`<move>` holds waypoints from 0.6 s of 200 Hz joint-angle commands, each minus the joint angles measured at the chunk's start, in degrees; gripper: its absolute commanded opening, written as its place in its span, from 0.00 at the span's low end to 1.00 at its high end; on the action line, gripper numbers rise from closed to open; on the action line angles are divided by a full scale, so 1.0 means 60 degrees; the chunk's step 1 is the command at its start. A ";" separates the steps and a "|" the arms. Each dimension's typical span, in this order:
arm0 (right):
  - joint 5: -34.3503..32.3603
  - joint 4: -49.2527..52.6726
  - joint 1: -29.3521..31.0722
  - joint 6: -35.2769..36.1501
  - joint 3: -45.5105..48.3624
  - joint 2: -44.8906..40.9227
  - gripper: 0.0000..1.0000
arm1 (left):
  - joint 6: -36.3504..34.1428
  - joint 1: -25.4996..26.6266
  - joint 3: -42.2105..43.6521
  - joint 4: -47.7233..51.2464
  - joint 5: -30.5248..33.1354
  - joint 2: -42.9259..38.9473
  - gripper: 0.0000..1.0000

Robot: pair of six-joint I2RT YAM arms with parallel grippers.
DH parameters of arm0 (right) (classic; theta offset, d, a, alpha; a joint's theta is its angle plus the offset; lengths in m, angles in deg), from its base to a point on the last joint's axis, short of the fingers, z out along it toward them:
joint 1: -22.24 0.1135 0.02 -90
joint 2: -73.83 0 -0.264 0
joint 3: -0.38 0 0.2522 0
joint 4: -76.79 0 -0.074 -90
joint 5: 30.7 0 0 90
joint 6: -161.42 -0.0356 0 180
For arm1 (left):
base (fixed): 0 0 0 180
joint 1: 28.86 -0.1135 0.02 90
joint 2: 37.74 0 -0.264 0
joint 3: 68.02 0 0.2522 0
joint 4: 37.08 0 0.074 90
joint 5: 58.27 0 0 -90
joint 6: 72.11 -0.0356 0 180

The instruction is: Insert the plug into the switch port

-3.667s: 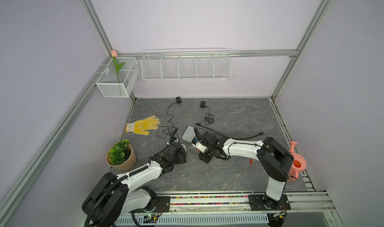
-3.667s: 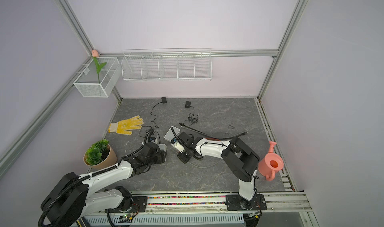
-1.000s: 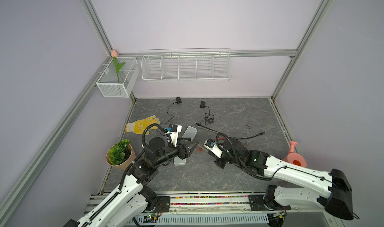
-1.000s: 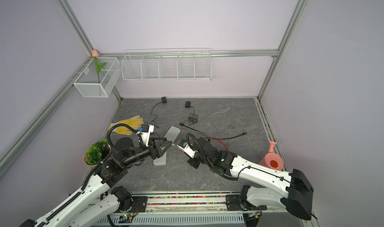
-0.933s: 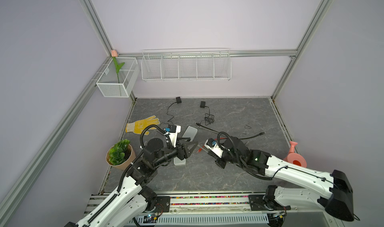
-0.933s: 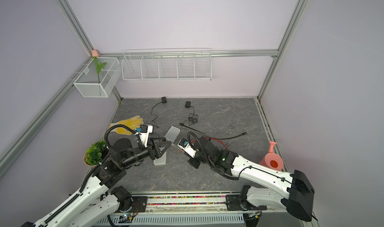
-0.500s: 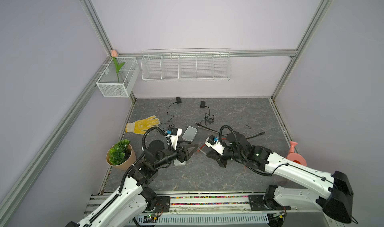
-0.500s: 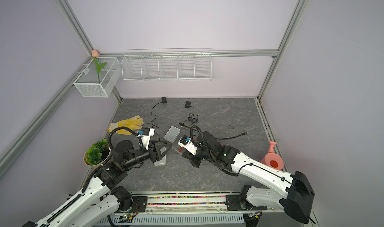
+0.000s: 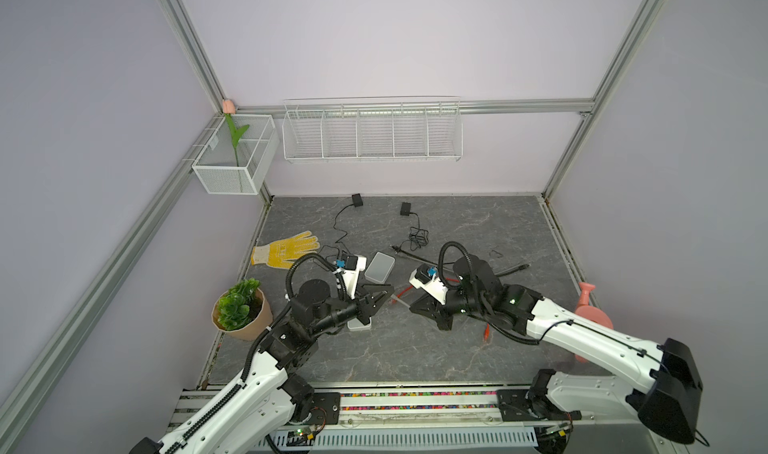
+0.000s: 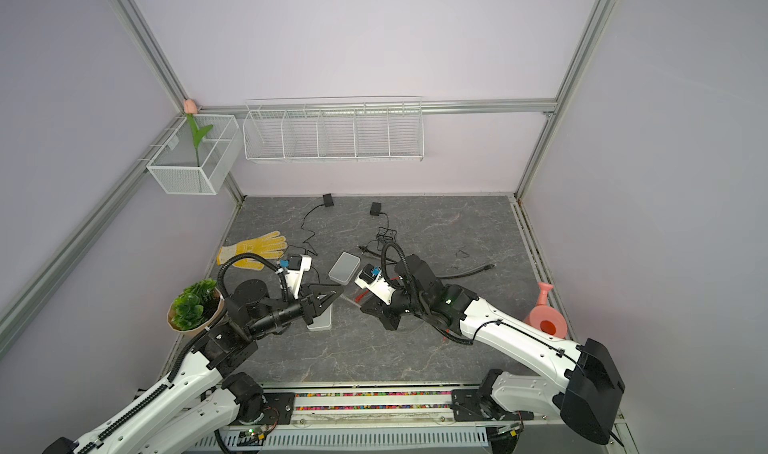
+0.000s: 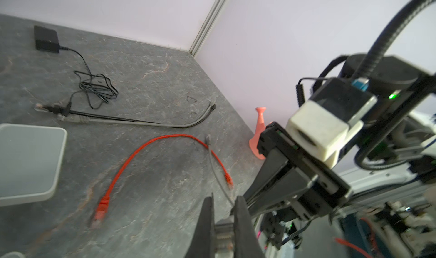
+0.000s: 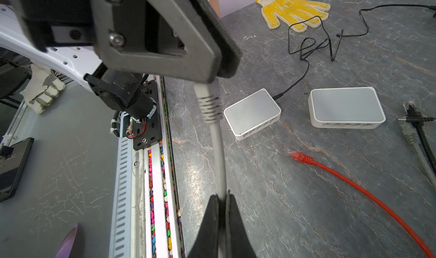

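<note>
A grey cable (image 12: 218, 155) spans the gap between my two grippers, above the table. My left gripper (image 9: 388, 297) (image 11: 225, 197) is shut on its plug (image 11: 223, 230), whose ribbed boot (image 12: 208, 105) sticks out of the fingers. My right gripper (image 9: 411, 306) (image 12: 221, 195) is shut on the cable a short way behind the plug. Two white switches lie on the table. One switch (image 12: 252, 113) (image 9: 359, 325), with a black lead attached, lies partly under my left gripper. The other switch (image 12: 346, 107) (image 9: 379, 267) lies further back. Both show their port rows in the right wrist view.
A loose red cable (image 12: 354, 181) (image 11: 165, 138) lies on the table between the arms. Black cables (image 9: 415, 240) and adapters lie toward the back. A yellow glove (image 9: 286, 250) and a potted plant (image 9: 241, 306) are at the left, a pink watering can (image 9: 590, 306) at the right.
My left gripper's jaws, open before, have shut on the plug. The right gripper has kept its hold on the cable, and both arms have shifted slightly.
</note>
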 commanded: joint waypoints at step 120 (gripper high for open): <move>-0.4338 -0.0365 0.1823 0.1240 -0.1294 0.0794 0.43 | 0.3325 -0.0016 0.0999 -0.1596 0.1656 0.0303 0.00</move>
